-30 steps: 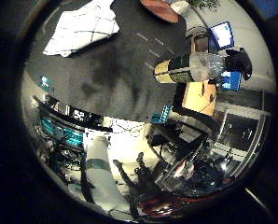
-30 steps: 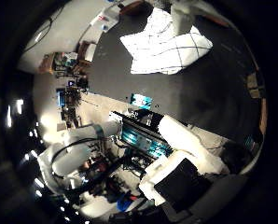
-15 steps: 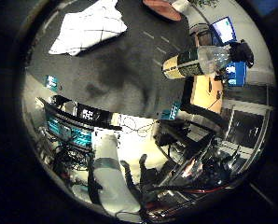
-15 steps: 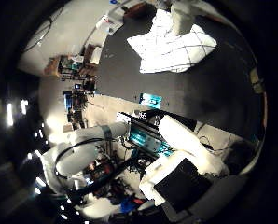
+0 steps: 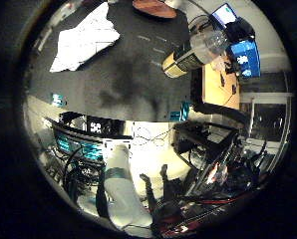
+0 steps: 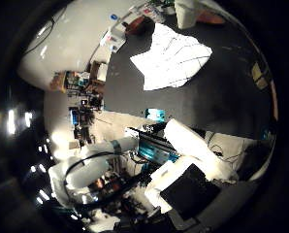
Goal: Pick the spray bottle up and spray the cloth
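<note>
The spray bottle (image 5: 193, 52) stands on the black table (image 5: 128, 84) near its edge, with a yellowish base, a dark label, a clear upper body and a dark head. The white cloth (image 6: 173, 58) with thin dark lines lies crumpled on the same table, some way from the bottle. My right hand (image 6: 185, 191) shows only as a white and black block at the view's edge. It is off the table's side, far from both things, and nothing lies close to the palm.
A white cup-like thing (image 6: 185, 14) and a reddish-brown dish (image 5: 153, 7) sit at the table's far side beyond the cloth. A wooden desk (image 5: 218, 84) with monitors (image 5: 223, 15) stands past the bottle. White arm links (image 5: 121, 189) and equipment racks (image 5: 83, 144) lie beside the table.
Both pictures have shifted, so the camera moved with the hand. The bottle and cloth keep their places on the table, and nothing was taken hold of.
</note>
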Controlling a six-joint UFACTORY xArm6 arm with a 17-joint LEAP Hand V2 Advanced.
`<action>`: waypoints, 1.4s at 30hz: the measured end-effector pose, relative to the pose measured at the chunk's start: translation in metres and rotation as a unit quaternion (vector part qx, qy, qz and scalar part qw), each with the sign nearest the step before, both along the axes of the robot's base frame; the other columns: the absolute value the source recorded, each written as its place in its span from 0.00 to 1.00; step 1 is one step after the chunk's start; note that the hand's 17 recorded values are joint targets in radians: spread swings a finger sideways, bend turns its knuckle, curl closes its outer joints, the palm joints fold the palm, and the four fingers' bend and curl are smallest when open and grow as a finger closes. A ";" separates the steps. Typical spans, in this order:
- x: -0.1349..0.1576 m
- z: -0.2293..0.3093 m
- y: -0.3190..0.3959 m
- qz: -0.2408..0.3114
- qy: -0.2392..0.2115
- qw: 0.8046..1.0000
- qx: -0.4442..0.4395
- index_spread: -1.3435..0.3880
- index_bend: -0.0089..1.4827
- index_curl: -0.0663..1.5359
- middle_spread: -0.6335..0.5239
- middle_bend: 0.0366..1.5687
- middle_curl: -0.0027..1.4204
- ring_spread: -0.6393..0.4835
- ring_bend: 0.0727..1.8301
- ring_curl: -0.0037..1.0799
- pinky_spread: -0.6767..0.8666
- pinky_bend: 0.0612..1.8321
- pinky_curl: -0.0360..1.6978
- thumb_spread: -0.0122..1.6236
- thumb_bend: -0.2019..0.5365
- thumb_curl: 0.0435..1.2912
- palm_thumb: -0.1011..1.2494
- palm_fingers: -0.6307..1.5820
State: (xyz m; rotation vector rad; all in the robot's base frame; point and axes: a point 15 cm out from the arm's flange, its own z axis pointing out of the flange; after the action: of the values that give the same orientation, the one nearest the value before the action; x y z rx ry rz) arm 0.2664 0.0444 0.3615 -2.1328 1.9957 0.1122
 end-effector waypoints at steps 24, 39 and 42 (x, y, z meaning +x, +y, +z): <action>0.005 0.040 -0.055 -0.076 -0.076 0.989 0.103 0.62 0.11 0.22 0.72 0.09 0.20 0.76 0.10 0.23 0.69 0.19 0.22 0.65 0.23 0.17 0.32 0.28; 0.012 0.060 -0.092 -0.108 -0.157 0.969 0.157 0.59 0.12 0.21 0.71 0.09 0.19 0.75 0.07 0.23 0.66 0.15 0.21 0.63 0.24 0.17 0.22 0.27; 0.012 0.063 -0.097 -0.112 -0.163 0.968 0.155 0.57 0.12 0.21 0.70 0.09 0.18 0.75 0.07 0.23 0.65 0.15 0.21 0.63 0.24 0.17 0.22 0.27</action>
State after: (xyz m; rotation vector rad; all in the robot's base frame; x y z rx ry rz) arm 0.2787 -0.0530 0.4246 -1.6073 1.8648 0.0304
